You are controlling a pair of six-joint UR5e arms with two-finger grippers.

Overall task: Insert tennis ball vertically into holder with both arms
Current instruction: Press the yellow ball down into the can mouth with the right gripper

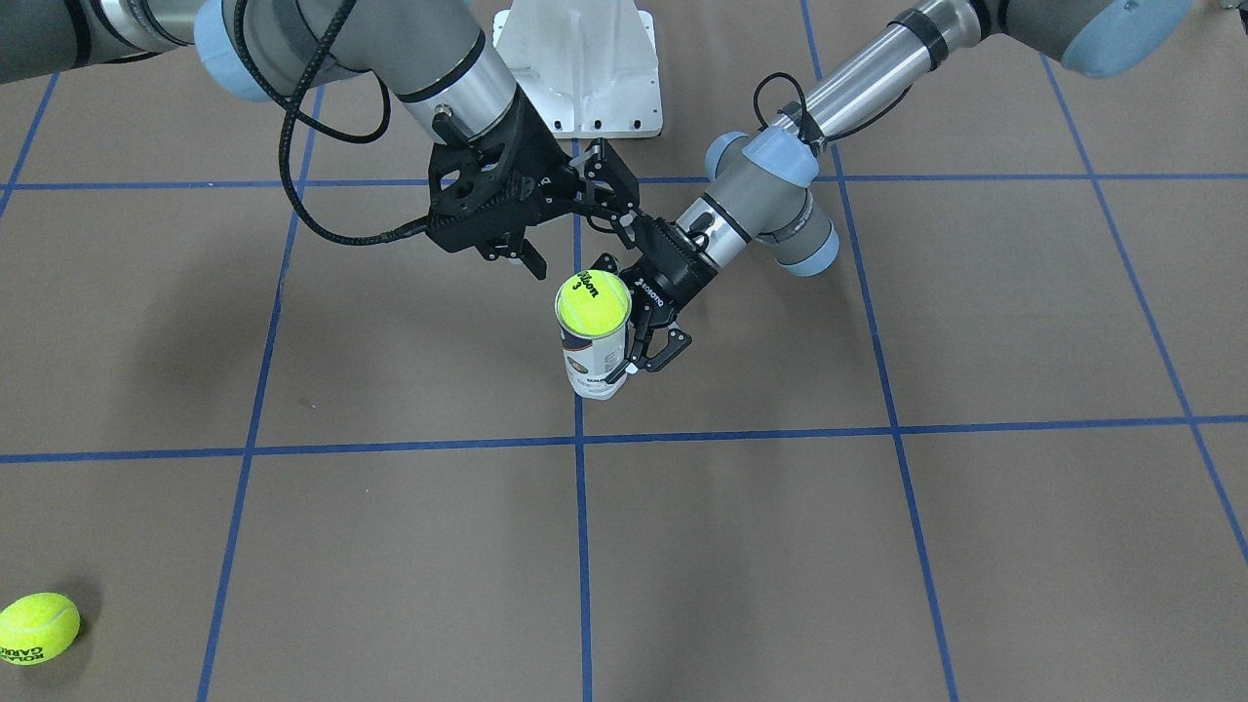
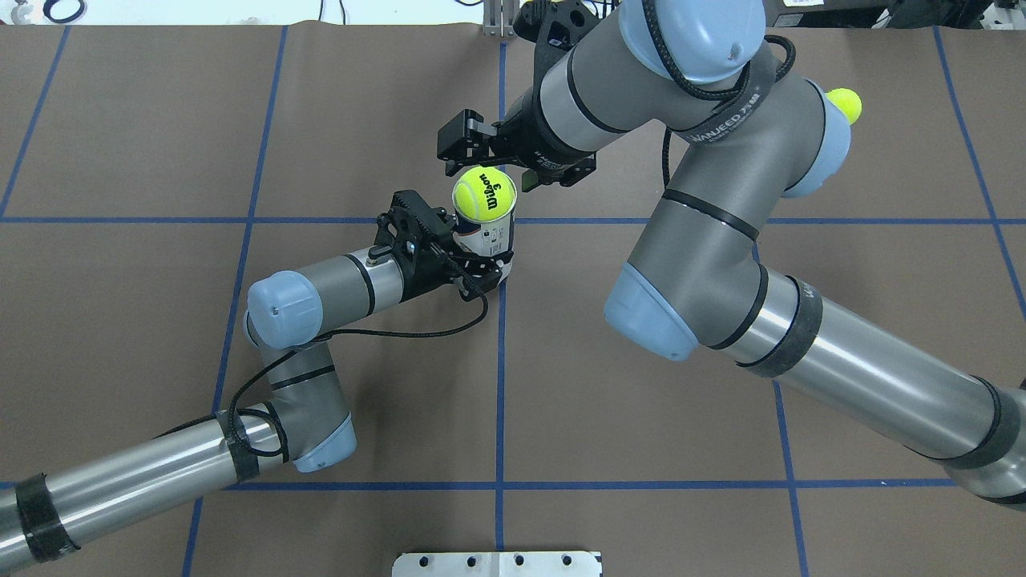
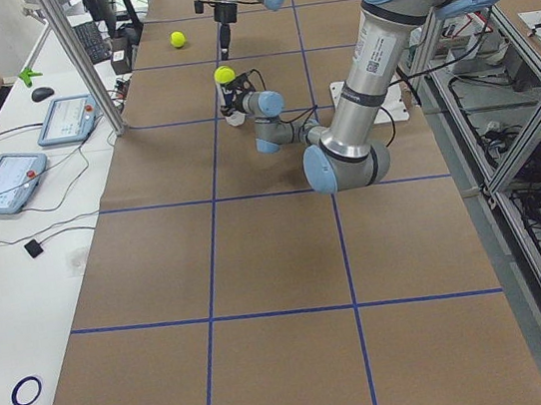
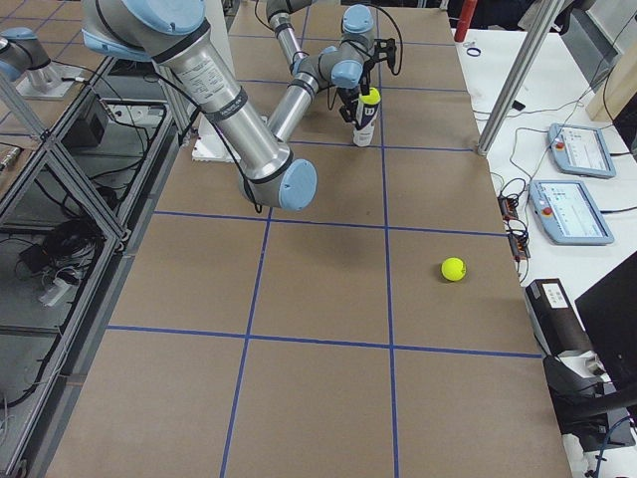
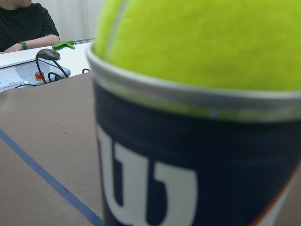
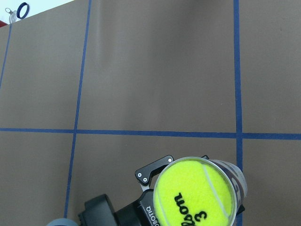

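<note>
Ball's at the mouth: the tennis ball (image 1: 592,297) sits in the rim of the upright holder (image 1: 597,375) mid-table, and I judge it still needs seating. My left gripper (image 1: 639,341) clamps the holder low. The right gripper (image 2: 503,163) hangs spread and empty at the ball's twelve o'clock in the overhead view. I read "Wilson 3" on the ball, a white "W" on the label (image 5: 146,188), "ROBOTIQ" on the left gripper

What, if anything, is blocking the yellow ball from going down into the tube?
Nothing visible. The ball sits in the holder's open mouth, its top poking above the rim. The right gripper hangs open above it, not touching; the left gripper grips the holder's side. Inside, below the ball, is hidden.
</note>
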